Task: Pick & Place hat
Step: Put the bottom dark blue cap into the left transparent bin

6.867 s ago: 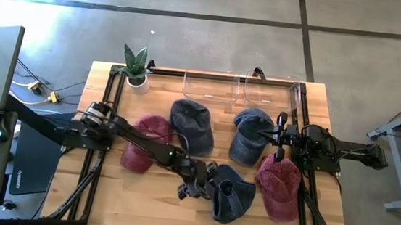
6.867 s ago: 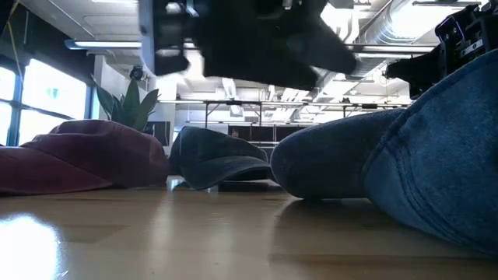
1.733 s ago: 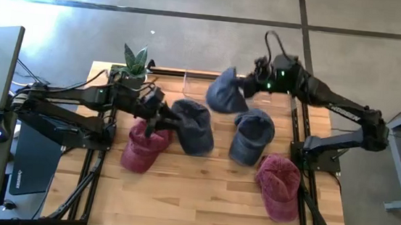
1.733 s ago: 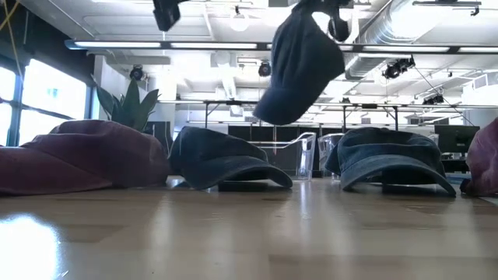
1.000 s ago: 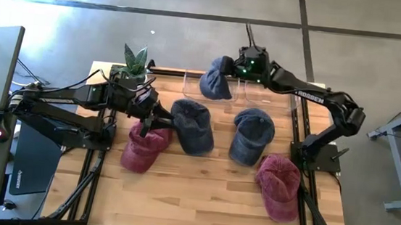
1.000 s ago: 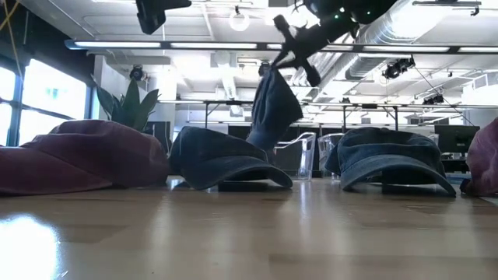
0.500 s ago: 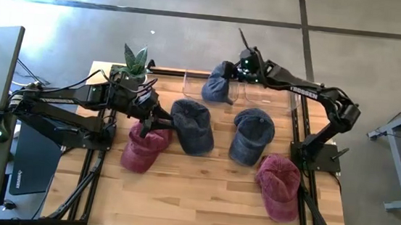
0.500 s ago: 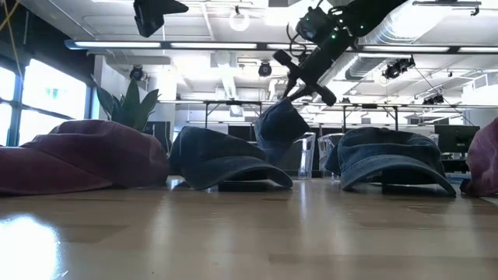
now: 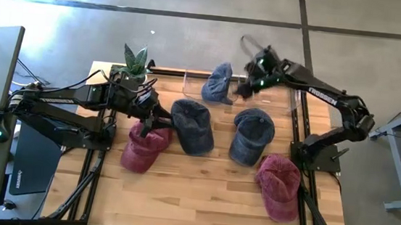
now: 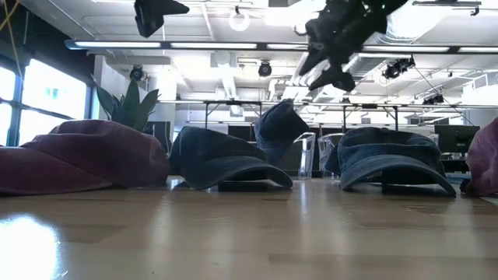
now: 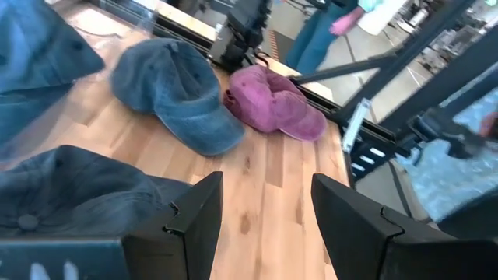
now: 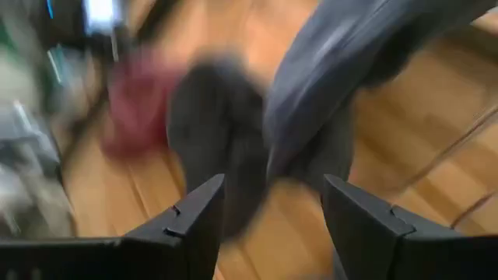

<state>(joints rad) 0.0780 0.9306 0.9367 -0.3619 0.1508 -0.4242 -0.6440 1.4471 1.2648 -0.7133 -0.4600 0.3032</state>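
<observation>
As the high view shows, the right gripper has released the hat, which now rests in the clear bin; the placement appears complete. The left gripper waits open, well apart from the bin. In the low view, the right gripper has risen above the bin.

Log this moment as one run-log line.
right gripper: open, beside bin | blue hat: released in clear bin | left gripper: open, over hats
</observation>
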